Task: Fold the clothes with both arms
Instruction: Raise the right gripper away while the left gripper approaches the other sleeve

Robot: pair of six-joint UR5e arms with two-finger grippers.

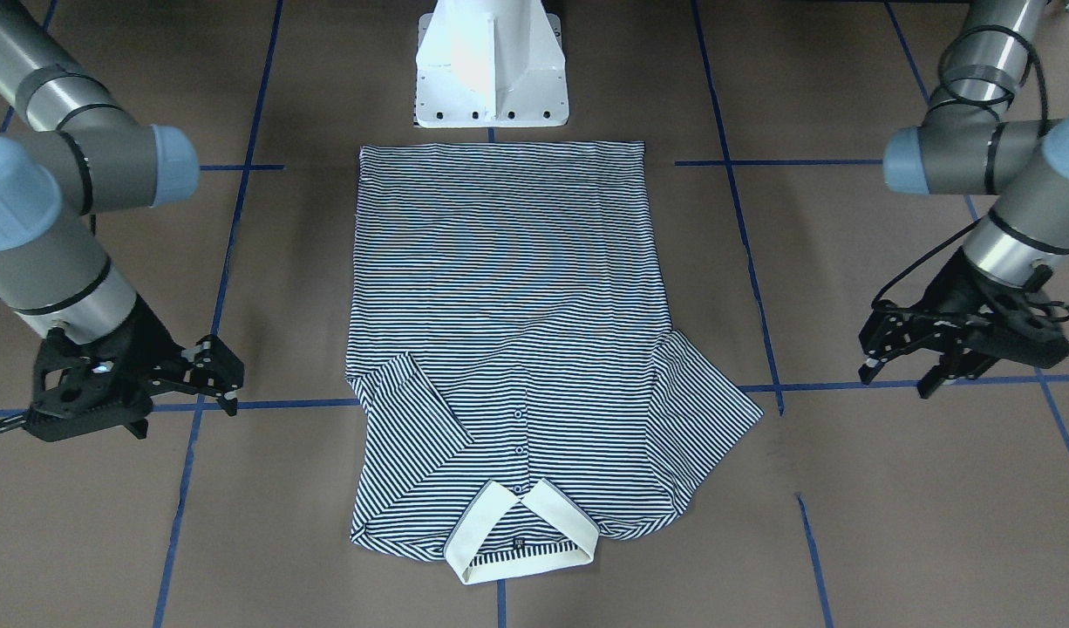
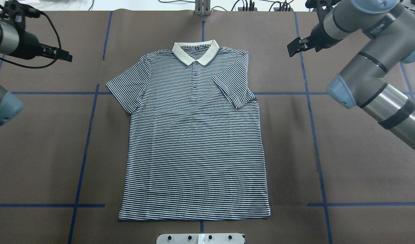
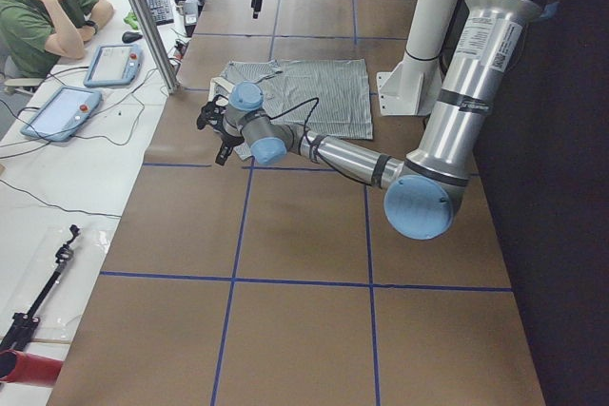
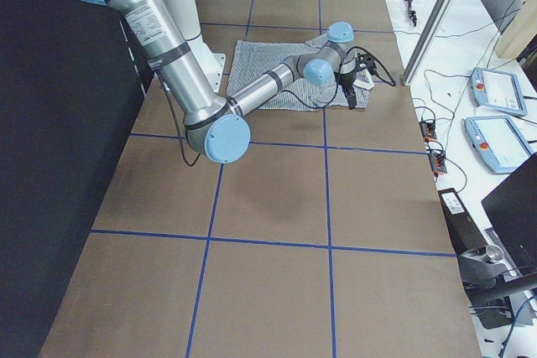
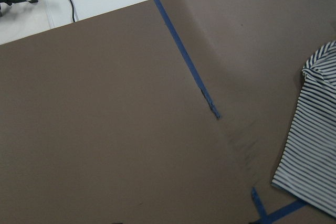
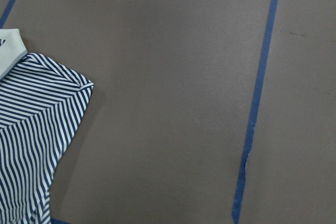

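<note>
One striped polo shirt [image 2: 194, 142] lies flat in the middle of the worktop [image 2: 363, 176], its collar far from the single white pedestal [image 1: 491, 78] and one sleeve [image 2: 233, 89] folded inward. Two arms flank it, the left arm [image 1: 1018, 218] and the right arm [image 1: 51, 262]. The left pincer [image 1: 894, 382] and right pincer [image 1: 228, 384] both hang open and empty, well apart from it.

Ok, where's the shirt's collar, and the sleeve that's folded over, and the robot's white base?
collar [image 2: 182, 54]: overhead view, on the flap at the view's left.
folded sleeve [image 2: 233, 89]: overhead view, middle of the sleeve lying on the chest.
white base [image 1: 491, 70]: front-facing view, its front face.
</note>
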